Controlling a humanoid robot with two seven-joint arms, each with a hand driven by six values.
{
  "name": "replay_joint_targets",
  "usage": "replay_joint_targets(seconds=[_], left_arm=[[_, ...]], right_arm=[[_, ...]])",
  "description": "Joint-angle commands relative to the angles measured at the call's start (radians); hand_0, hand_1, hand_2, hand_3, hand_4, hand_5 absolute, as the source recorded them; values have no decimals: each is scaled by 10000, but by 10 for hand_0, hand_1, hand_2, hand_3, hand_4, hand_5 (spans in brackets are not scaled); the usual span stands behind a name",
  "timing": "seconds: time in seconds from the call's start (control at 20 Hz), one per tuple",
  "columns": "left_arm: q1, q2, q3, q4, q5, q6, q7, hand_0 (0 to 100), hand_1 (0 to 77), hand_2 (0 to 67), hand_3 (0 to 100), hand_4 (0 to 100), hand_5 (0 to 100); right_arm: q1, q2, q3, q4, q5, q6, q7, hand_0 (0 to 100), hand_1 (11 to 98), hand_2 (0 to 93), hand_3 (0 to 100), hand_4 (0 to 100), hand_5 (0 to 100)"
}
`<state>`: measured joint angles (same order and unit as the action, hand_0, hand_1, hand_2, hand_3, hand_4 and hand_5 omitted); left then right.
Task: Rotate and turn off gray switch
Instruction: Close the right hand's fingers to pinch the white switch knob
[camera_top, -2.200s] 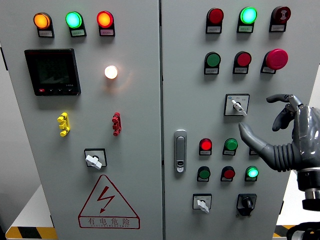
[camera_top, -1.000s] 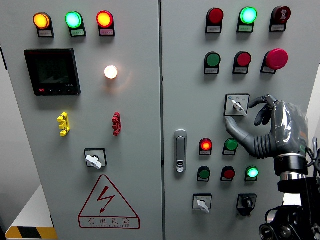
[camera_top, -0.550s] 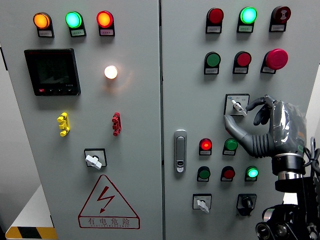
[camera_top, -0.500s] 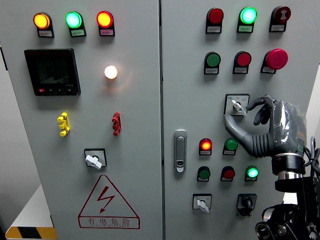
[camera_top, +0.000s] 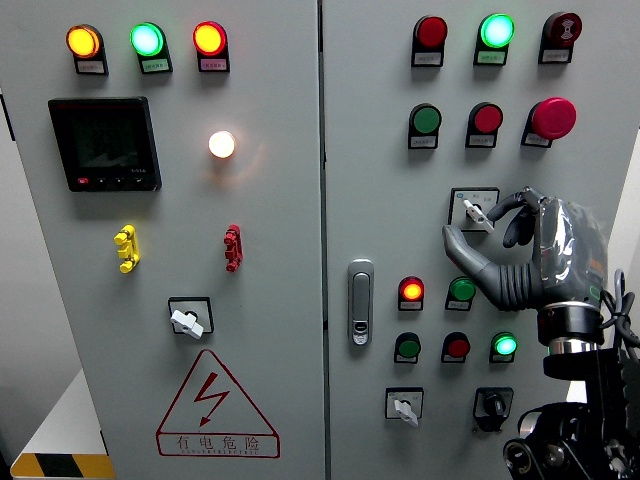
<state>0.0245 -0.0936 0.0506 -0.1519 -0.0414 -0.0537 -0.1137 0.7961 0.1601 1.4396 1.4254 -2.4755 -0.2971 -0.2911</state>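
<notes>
The gray rotary switch (camera_top: 472, 211) sits on a black square plate on the right cabinet door, its pale lever pointing down and to the right. My right hand (camera_top: 468, 224) comes up from the lower right and brackets it. The index fingertip (camera_top: 490, 211) reaches the lever's right side. The thumb (camera_top: 452, 238) lies just below and left of the plate, a small gap away from the knob. The other fingers curl loosely behind. The pinch is not closed on the knob. My left arm does not show.
Similar gray switches sit at the left door (camera_top: 187, 320) and lower right door (camera_top: 402, 407), beside a black knob (camera_top: 492, 404). Below the hand are lit red (camera_top: 411, 291) and green (camera_top: 505, 345) buttons. A red mushroom button (camera_top: 552, 118) is above, and the door handle (camera_top: 360, 301) to the left.
My right hand moved left to the gray switch. Its index finger and thumb have drawn in around the knob. The lever's angle looks unchanged.
</notes>
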Motion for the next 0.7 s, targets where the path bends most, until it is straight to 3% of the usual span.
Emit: replay_joint_targets(seconds=[0.0,0.65], left_arm=[[0,0,0,0,0,0,2,0,0,101,215,119,124],[0,0,0,0,0,0,2,0,0,101,214,119,124]], right_arm=[[31,-6,-7,-80,-34,-36,-50,0,463,633,894,833,914],[92,10,-145,-310,-80,-342,-50,0,447,676,916,828,921]])
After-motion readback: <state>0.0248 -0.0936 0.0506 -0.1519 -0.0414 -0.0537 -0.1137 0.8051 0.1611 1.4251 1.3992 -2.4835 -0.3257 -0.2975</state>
